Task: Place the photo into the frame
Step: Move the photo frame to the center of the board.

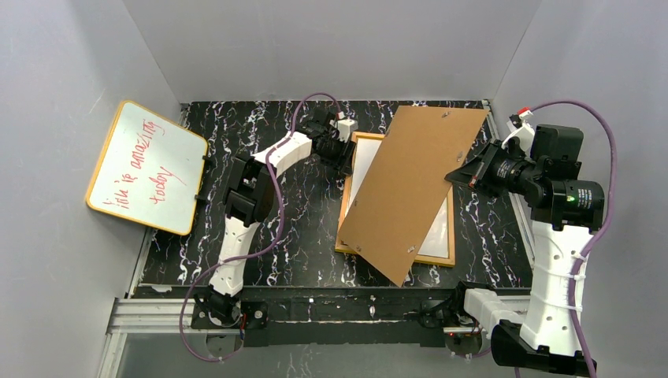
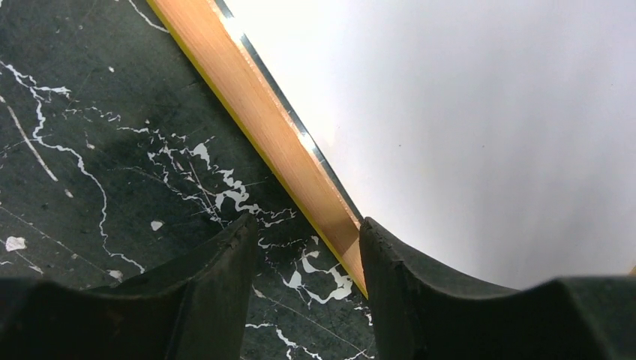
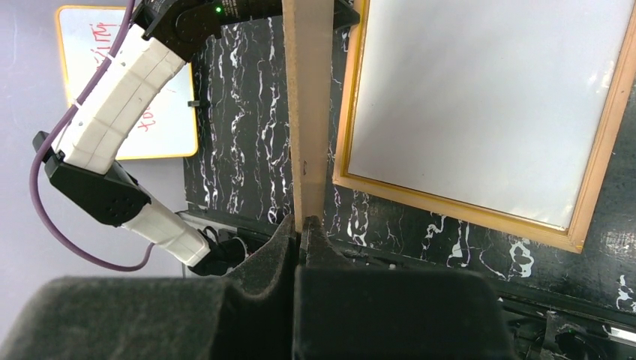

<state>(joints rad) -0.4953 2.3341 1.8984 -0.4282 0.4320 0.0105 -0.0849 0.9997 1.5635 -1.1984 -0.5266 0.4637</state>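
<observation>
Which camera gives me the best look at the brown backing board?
Top external: the whole backing board shows, held tilted over the frame by the right gripper. Right wrist sees it only edge-on; left wrist misses it.

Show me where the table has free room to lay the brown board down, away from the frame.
Widest bare table lies between the left arm and the frame. A narrow strip runs right of the frame, beside the right arm. The middle is crowded: the board hangs over the frame, left claw at its edge.
</observation>
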